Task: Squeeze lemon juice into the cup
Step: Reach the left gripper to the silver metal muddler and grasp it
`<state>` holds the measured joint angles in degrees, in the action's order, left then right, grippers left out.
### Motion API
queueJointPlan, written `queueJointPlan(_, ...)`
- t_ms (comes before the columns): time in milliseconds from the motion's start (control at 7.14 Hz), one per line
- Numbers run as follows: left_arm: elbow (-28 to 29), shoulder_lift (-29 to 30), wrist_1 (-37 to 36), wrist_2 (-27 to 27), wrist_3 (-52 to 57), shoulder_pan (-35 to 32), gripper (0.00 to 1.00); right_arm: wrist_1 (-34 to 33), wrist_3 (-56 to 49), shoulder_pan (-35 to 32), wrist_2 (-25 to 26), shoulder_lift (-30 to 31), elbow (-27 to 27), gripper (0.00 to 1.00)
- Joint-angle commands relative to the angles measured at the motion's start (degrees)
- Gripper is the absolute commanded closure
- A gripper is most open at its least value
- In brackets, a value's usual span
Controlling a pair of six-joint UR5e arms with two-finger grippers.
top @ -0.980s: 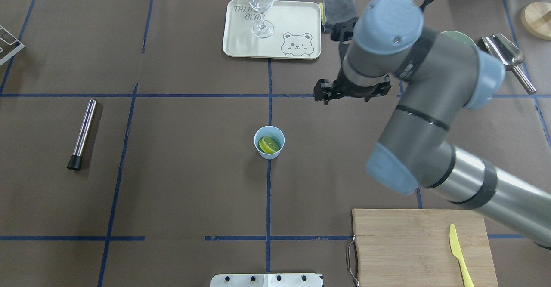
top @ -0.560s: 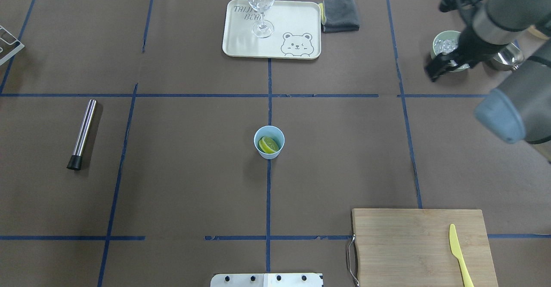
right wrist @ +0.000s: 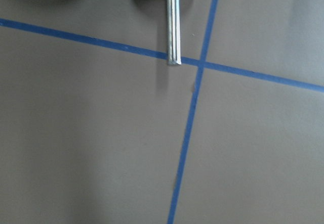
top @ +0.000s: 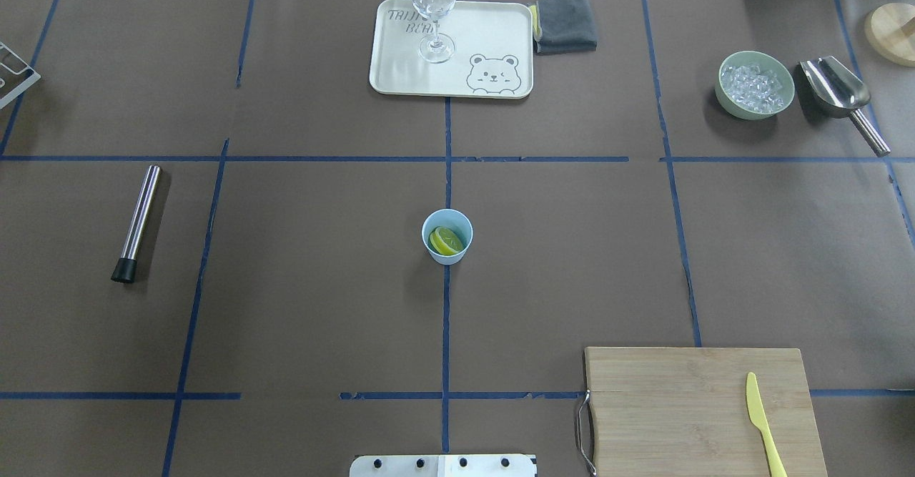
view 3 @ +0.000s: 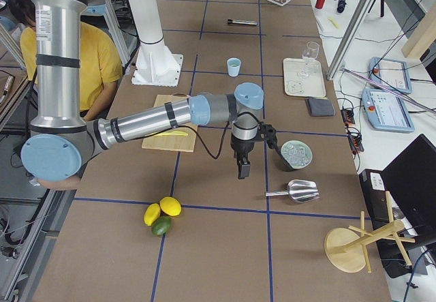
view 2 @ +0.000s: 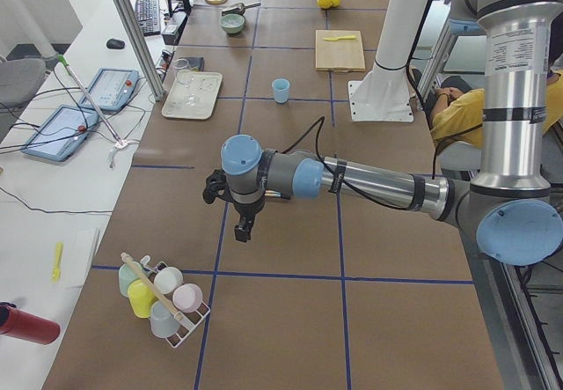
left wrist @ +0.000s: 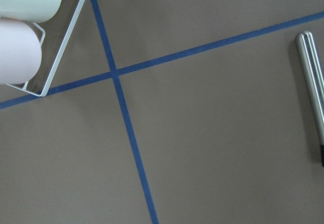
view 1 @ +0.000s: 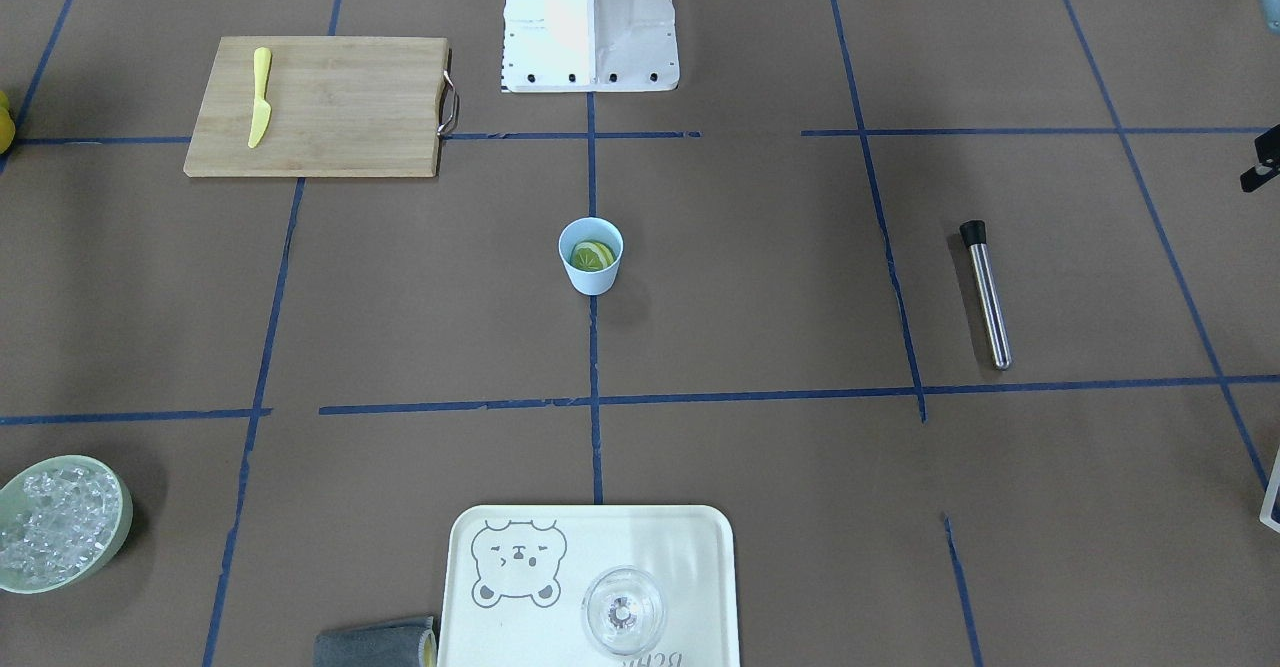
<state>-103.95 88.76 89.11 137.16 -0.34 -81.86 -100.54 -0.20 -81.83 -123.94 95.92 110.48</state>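
One broad brown table (top: 322, 305) taped into blue squares, and both arms are on the move far out at its ends, well apart from the action in the middle. The left arm (view 2: 369, 179) stretches low, its left gripper (view 2: 244, 229) hanging point-down near a wire rack of pastel cups (view 2: 163, 298). Only the side view catches it, but its fingers are apart. Same story opposite: the right arm (view 3: 150, 121) reaches out with the right gripper (view 3: 243, 168) hanging beside the green bowl of ice (view 3: 296, 153) and the metal scoop (view 3: 293, 191), and its fingers are apart too. Neither tool appears to carry anything.

Down in size now: the wooden cutting board (top: 679, 405) holds only the yellow toy knife (top: 761, 420). And dead centre, on the blue line, stands the cup (view 1: 592, 279), upright, with the lemon (top: 448, 241) lying inside it, cut face tilted up.

My read: the lemon is delivered into the cup and nobody is working it, so this looks like the closing stage. If more juice is wanted, an arm must travel back to centre, descend with fingers spread, and pinch the lemon inside that narrow cup without tipping it.
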Motion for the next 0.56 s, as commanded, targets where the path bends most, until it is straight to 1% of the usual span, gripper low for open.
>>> queueJointPlan(0,-0.5,8.2,0.1,0.0,-15.4,8.9,0.00,0.4,-5.9,-3.9,-2.0,4.2,-0.1,0.00)
queueJointPlan(140,-0.5,11.5,0.1,0.0,-17.8,12.6,0.00,0.4,-6.0,-4.0,-1.9,4.3,-0.1,0.00)
queueJointPlan(280,-0.3,16.5,0.1,-0.3,-17.8,16.9,0.00,0.4,-6.1,-4.2,-1.9,4.3,0.0,0.00)
queueJointPlan(420,-0.3,20.7,0.1,-2.4,-17.6,18.9,0.00,0.4,-6.1,-4.2,-1.8,4.3,-0.1,0.00)
